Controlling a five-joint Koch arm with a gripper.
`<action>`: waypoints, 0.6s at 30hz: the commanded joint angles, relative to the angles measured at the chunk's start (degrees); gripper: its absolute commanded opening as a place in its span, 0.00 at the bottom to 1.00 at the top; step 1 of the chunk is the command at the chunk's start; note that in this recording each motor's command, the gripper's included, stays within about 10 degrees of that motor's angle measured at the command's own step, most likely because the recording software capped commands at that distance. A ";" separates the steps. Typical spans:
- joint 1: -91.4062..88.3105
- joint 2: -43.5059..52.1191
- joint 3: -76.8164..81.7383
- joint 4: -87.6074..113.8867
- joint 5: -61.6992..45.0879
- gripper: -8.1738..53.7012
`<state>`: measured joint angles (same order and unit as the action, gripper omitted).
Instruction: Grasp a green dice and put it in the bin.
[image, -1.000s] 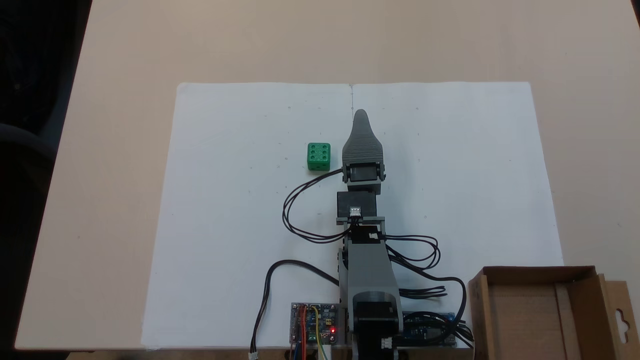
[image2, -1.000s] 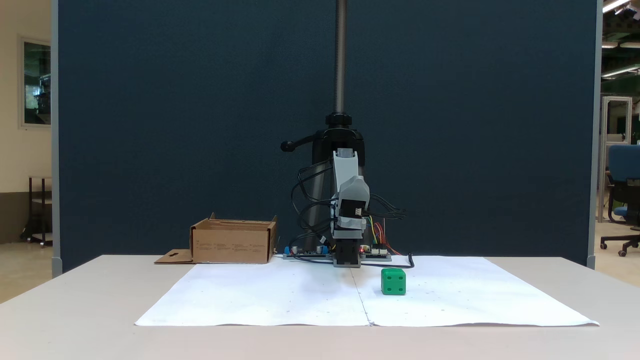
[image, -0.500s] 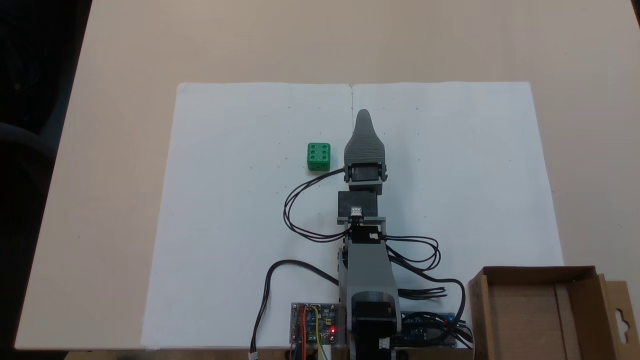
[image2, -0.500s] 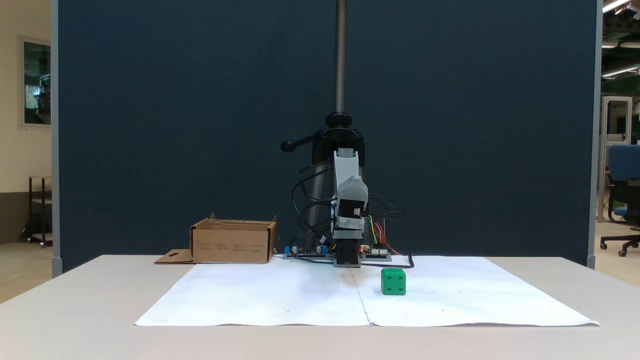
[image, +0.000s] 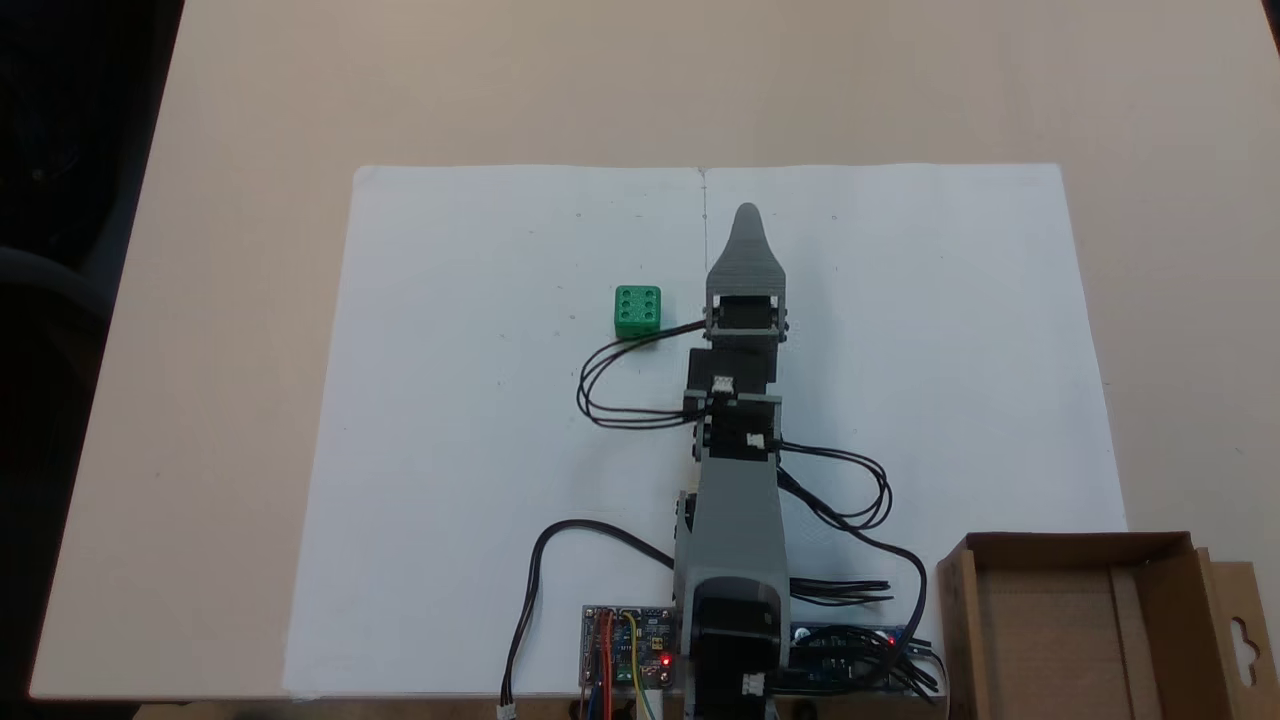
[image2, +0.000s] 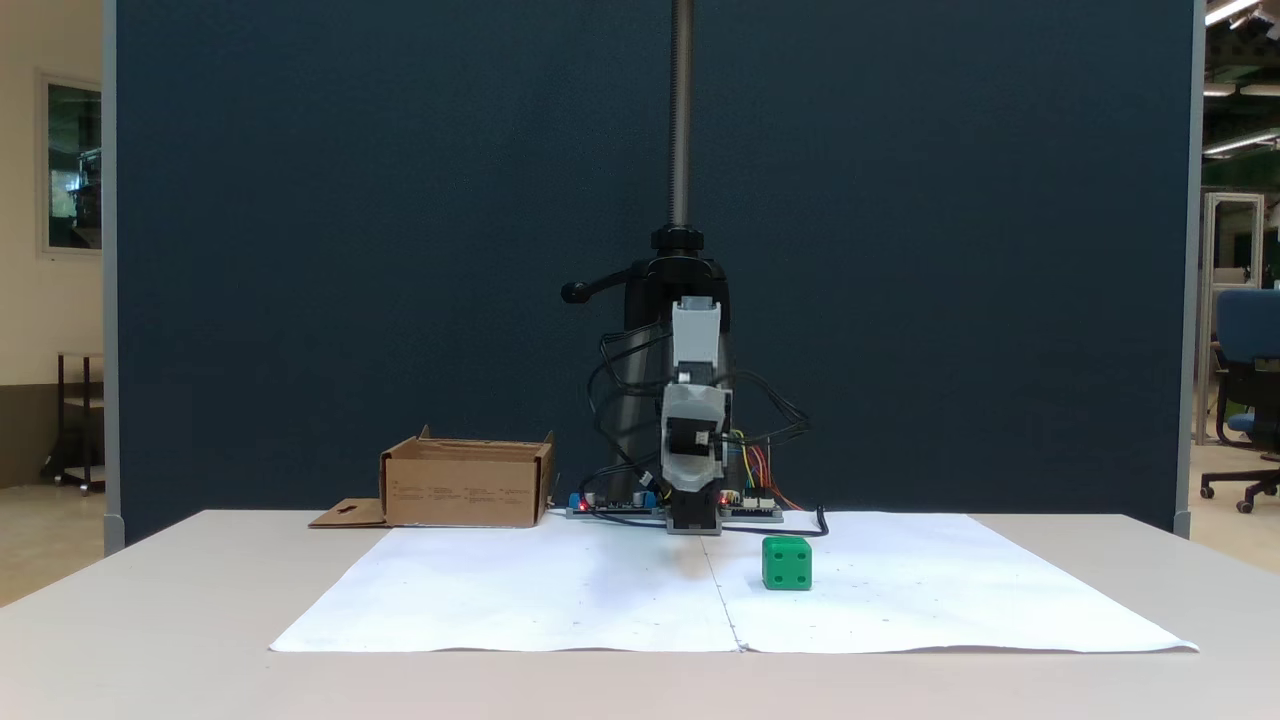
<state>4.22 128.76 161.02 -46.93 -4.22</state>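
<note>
On the white paper sheet (image: 480, 420), the small bright green plastic dice (image: 637, 312) (image2: 786, 563) sits untouched, six pips up. Just right of it in the top-down fixed view, the grey gripper (image: 747, 215) points away from the base; its jaws overlap, so I cannot tell their spread. The shallow brown cardboard bin (image: 1080, 625) (image2: 465, 486) stands well apart, beside the base.

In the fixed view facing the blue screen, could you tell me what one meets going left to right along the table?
Bin → arm → green dice.
</note>
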 joint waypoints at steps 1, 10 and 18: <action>1.32 6.68 -5.89 9.21 -2.02 0.83; -1.32 6.50 -23.12 42.61 -0.62 0.83; -7.65 3.60 -36.47 68.18 5.63 0.83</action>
<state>-1.93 128.67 128.85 15.29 -2.72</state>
